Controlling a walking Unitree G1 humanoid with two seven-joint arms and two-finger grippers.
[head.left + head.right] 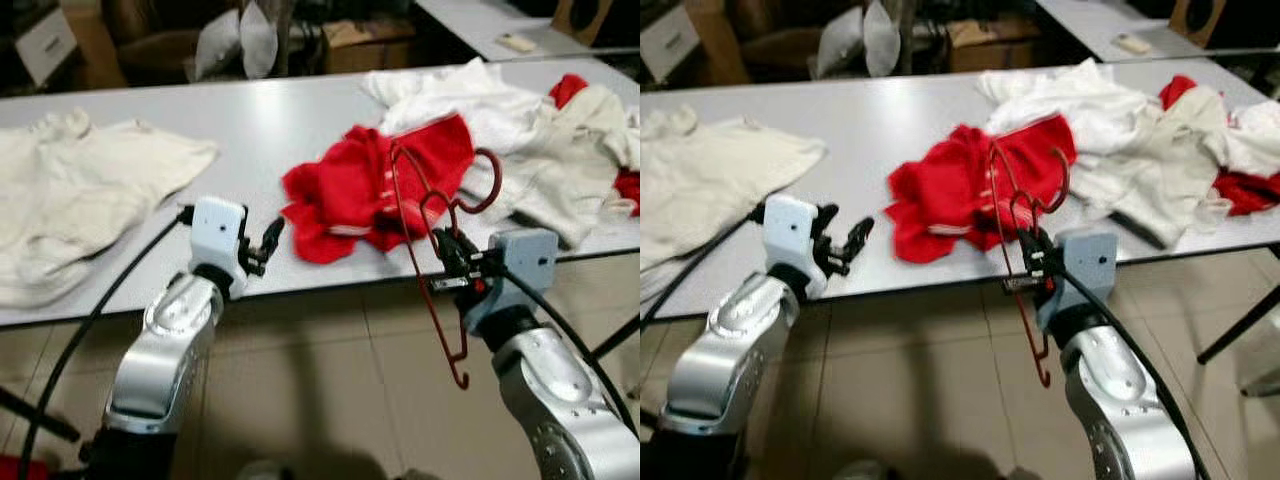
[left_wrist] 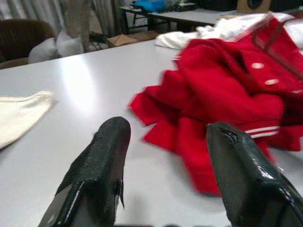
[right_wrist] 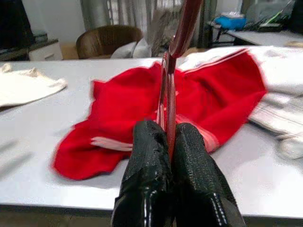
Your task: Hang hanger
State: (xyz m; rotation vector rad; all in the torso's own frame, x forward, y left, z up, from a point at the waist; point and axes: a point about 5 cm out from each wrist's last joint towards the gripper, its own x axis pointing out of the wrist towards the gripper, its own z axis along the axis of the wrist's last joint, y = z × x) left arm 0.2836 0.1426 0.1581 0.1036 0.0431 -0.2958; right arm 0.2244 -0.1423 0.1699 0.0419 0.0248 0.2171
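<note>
Red hanger (image 1: 428, 262) clamped in the right gripper (image 1: 447, 256) at the table (image 1: 260, 130) edge

Its hook sits up over the red garment (image 1: 372, 188) on the table, and its lower end hangs below the edge. The left gripper (image 1: 266, 243) is held at the near edge left of the garment, fingers (image 2: 97, 170) apart and holding nothing. White clothes (image 1: 520, 130) are heaped at right, a cream cloth (image 1: 80, 190) at left

Both arms are made of shiny silver metal with rounded shells, and a black cable runs along each one. Each wrist has a pale blue-grey box, and the left end effector (image 1: 268, 243) and right end effector (image 1: 447, 250) have black fingers with a rough surface.
</note>
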